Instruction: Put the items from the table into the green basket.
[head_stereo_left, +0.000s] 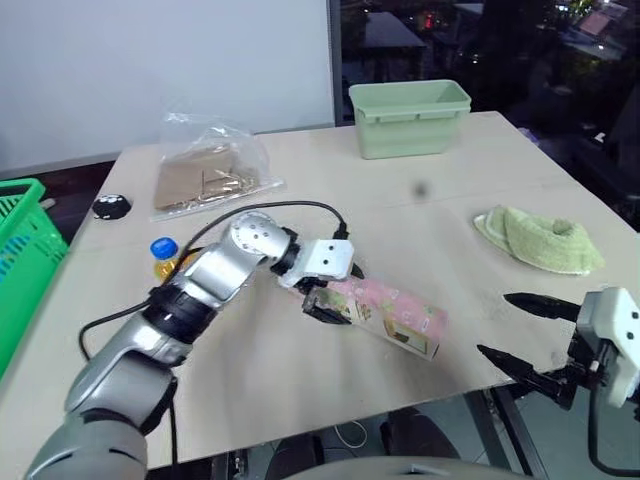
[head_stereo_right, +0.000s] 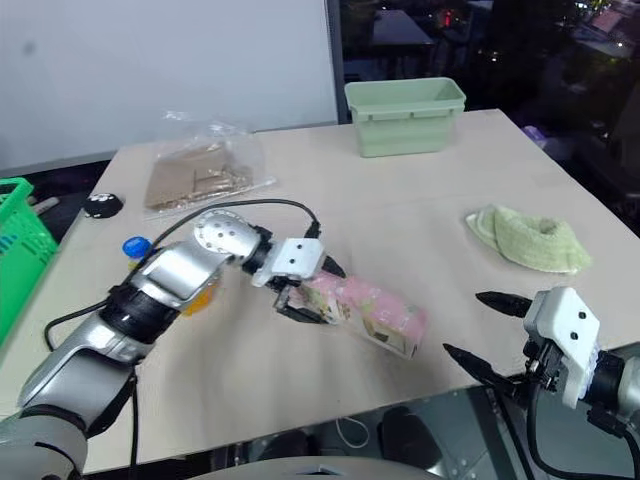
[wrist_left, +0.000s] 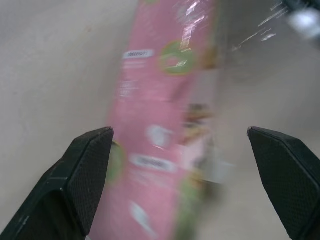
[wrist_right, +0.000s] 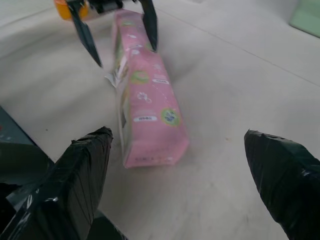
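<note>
The left pincer (head_stereo_left: 335, 296) is spread open astride the carton (head_stereo_left: 390, 318); the right pincer (head_stereo_left: 520, 330), at 4 o'clock on the bench (head_stereo_left: 420, 200), is also open.

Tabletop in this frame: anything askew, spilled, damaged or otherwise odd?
Nothing spilled or broken. The pink carton lies flat on its side, slanted across the table, with the open left gripper straddling one end. The orange-drink bottle lies on its side. A green cloth lies crumpled near the right edge.
</note>
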